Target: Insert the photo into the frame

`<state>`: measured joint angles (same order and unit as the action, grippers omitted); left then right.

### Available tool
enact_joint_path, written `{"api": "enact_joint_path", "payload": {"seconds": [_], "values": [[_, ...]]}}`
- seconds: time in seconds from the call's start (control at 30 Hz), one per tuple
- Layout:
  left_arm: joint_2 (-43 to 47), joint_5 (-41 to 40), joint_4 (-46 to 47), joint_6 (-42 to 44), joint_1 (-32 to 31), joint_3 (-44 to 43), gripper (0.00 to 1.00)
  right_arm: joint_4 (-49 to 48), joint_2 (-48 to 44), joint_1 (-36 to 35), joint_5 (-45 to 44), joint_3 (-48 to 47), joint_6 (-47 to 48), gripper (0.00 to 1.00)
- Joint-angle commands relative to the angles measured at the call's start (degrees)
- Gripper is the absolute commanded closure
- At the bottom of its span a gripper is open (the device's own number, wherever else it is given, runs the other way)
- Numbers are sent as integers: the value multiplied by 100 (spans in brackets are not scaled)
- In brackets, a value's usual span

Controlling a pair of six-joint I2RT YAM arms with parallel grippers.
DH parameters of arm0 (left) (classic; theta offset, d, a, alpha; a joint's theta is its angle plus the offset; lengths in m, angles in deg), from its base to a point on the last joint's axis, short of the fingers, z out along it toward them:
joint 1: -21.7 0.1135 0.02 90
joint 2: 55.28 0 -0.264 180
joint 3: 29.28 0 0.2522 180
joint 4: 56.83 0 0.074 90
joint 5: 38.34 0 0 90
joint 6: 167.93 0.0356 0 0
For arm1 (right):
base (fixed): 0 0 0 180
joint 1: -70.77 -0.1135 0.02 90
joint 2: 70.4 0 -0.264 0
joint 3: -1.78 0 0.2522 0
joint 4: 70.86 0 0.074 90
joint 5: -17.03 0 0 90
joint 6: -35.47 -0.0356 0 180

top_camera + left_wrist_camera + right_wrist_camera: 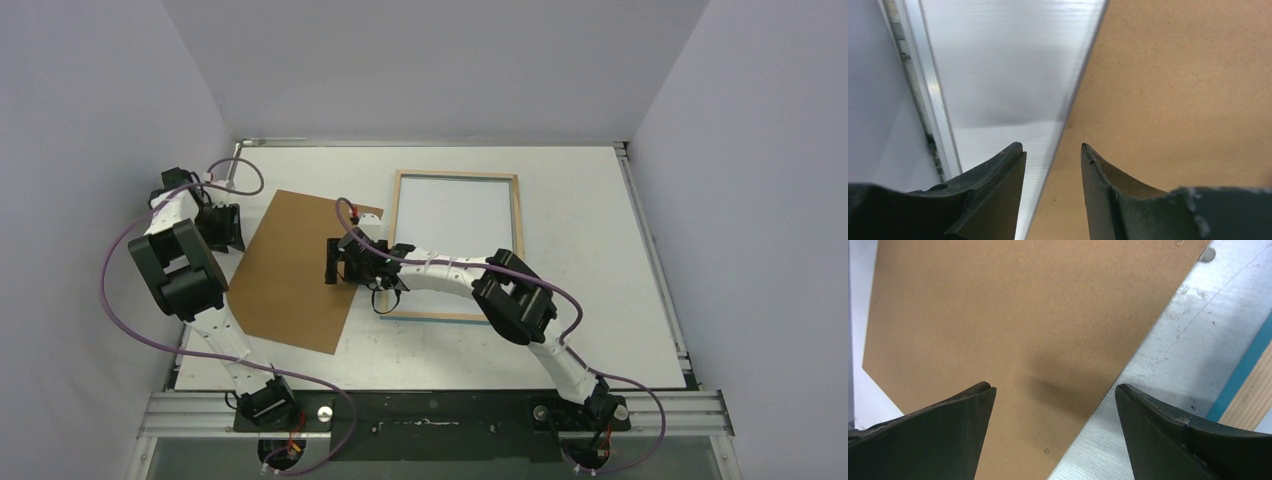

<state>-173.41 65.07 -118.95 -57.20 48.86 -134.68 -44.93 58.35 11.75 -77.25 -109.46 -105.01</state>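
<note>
The frame [520, 215] lies flat on the surface [560, 340], a thin wooden border around a pale middle.
Just left of the frame lies a brown backing board [290, 270]. The right gripper [1054, 386] hangs over the board's frame-side edge, jaws wide open and empty. The left gripper [1052, 145] sits at the board's edge farthest from the frame, jaws parted, clamping nothing.

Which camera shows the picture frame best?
The top external view: the whole frame lies flat, seen from above, hidden only where the right arm crosses its near half. The right wrist view catches just a sliver of the frame, blue edge and wood, at the right border. The left wrist view shows none of it.
</note>
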Motion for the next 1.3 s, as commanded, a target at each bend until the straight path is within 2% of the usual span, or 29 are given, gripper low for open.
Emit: {"api": "enact_joint_path", "payload": {"seconds": [0.0,0.17,0.43,0.57,0.8,1.27], "values": [[67,-337,591,120,-28,82,58,34,123,-48,-95,-193,-76,6],[230,-702,1070,287,-219,669,58,55,182,-23,15,-221,-153,6],[442,-600,1582,248,-376,1429,60,129,298,146,201,-325,-330,7],[551,-117,1356,212,-295,1406,61,251,354,189,203,-471,-319,8],[755,520,736,329,-10,845,61,515,327,213,-29,-500,-305,8],[506,-953,1977,466,-30,1147,64,485,229,272,-31,-395,-346,9]]}}
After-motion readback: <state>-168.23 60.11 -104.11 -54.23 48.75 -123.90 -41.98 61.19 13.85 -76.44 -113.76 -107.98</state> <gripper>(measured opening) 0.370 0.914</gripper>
